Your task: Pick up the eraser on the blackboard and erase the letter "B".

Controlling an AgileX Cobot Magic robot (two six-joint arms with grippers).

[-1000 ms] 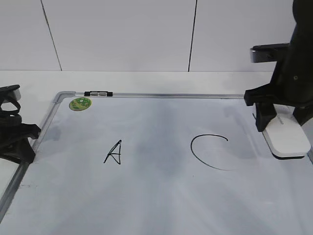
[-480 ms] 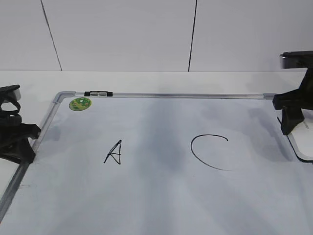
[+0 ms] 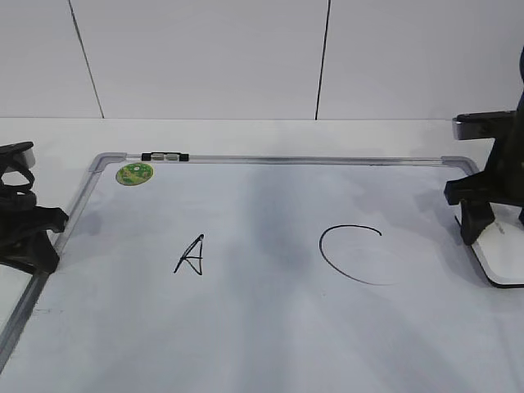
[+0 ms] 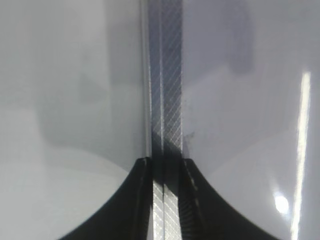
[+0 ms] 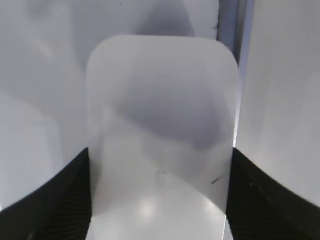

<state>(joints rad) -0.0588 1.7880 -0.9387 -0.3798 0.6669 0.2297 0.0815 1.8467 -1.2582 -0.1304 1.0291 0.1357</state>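
The eraser (image 3: 503, 258) is lying flat at the right edge of the blackboard (image 3: 262, 327), its white top facing up and a dark rim showing underneath. The right gripper (image 3: 491, 221) is standing over it, and in the right wrist view the eraser (image 5: 161, 135) is filling the gap between the two black fingers (image 5: 45, 200), with each pad right at one of its long sides; they are gripping it. The left gripper (image 3: 29, 233) is sitting at the left edge of the board, and its wrist view shows the fingers (image 4: 125, 200) set narrowly on either side of the silver frame rail (image 4: 167, 100). On the board a black "A" (image 3: 190, 255) and a black "C" (image 3: 350, 254) are showing, while the space between them is bare apart from a faint grey smear. A green sticker (image 3: 133, 173) is sitting at the far left corner.
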